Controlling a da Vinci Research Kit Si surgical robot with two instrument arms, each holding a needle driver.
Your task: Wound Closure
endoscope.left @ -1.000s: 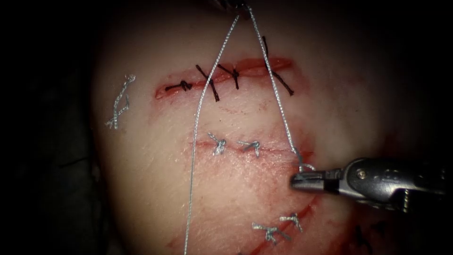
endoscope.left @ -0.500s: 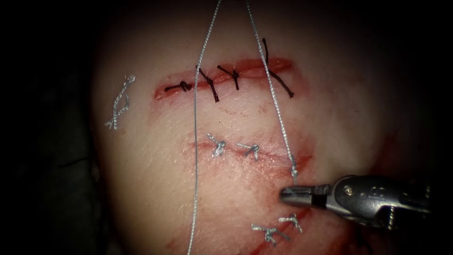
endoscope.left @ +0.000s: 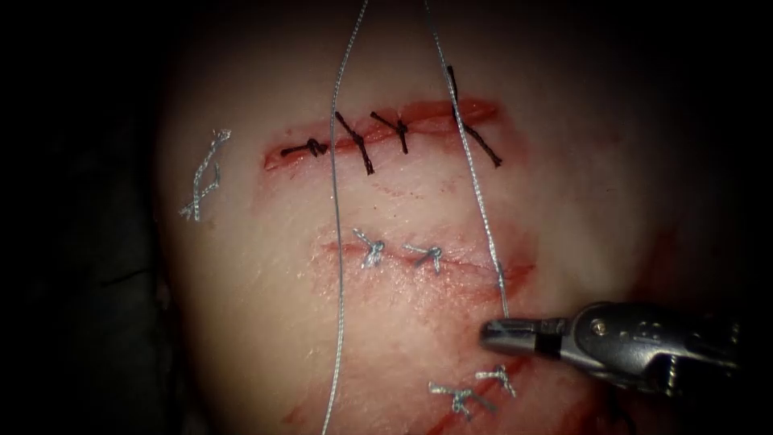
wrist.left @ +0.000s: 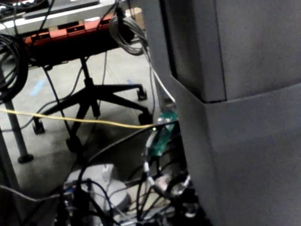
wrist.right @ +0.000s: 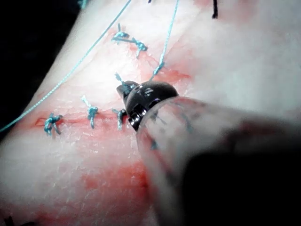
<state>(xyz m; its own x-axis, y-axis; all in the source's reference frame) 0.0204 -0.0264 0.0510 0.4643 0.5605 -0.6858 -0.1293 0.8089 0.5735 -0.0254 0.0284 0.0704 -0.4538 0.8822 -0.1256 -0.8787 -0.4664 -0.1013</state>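
**Right hand grips thread beside the middle cut**

We see the thread (endoscope.left: pixel 481 211), pale and braided, running as a taut strand from the top edge of the endoscope view down across the tissue (endoscope.left: pixel 266 266) to the right end of the middle cut (endoscope.left: pixel 427 259). There it passes through a small knot (endoscope.left: pixel 499 274) and ends at the tip of the right hand (endoscope.left: pixel 503 332). A second strand of the same thread (endoscope.left: pixel 336 242) hangs farther left, crossing the upper cut and running to the bottom edge of the view.

The right hand enters from the right, lying almost level just below the right end of the middle cut. Its jaws are closed on the thread. In the right wrist view, the right hand (wrist.right: pixel 126 92) sits low against the tissue with the thread (wrist.right: pixel 165 44) rising away from it.

We cannot find the needle in these views. We cannot tell the state of the left hand.

On the tissue, the middle cut carries two pale finished stitches (endoscope.left: pixel 370 246) to the left of the knot. The upper cut (endoscope.left: pixel 378 133) carries dark stitches (endoscope.left: pixel 354 141). A lower cut, near the bottom, carries more pale stitches (endoscope.left: pixel 463 396). Red fluid (endoscope.left: pixel 386 322) stains the tissue around the middle and lower cuts. A loose cut end of pale thread (endoscope.left: pixel 205 173) lies on the tissue well to the left of the upper cut.
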